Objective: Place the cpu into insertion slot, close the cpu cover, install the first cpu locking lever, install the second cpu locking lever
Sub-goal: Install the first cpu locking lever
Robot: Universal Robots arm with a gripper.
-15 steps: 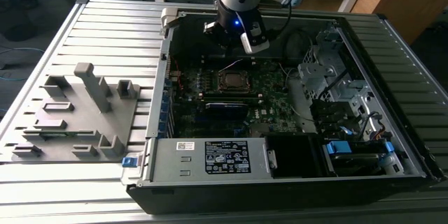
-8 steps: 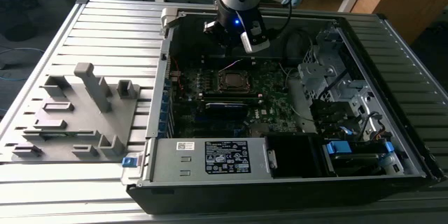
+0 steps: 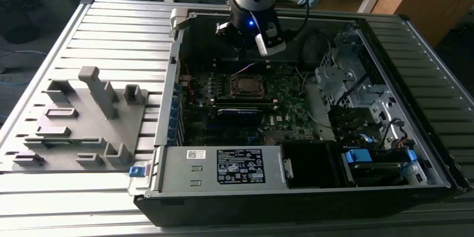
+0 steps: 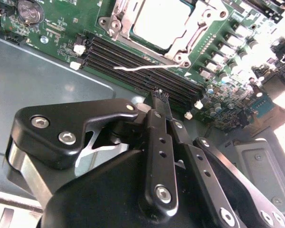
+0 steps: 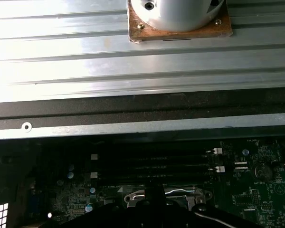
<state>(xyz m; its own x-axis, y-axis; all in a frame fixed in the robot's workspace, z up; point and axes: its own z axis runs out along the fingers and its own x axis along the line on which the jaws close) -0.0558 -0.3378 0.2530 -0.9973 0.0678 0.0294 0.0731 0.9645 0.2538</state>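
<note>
Hovering beyond the far side of the cpu (image 4: 161, 21), our pincer (image 4: 160, 93) sits together, empty; we see the cover (image 4: 125, 19) lying down.

Dim shadowed interior, bright metal glare, soft foreground

Seen from high up, the exterior view looks steeply down into the whole open computer case (image 3: 296, 206). Both wrist views hang close over its motherboard (image 4: 47, 28) (image 5: 256, 190), facing opposite ways, and share the memory slots (image 4: 142, 66) (image 5: 152, 166) and cpu cover (image 4: 180, 45) (image 5: 164, 192).
</note>
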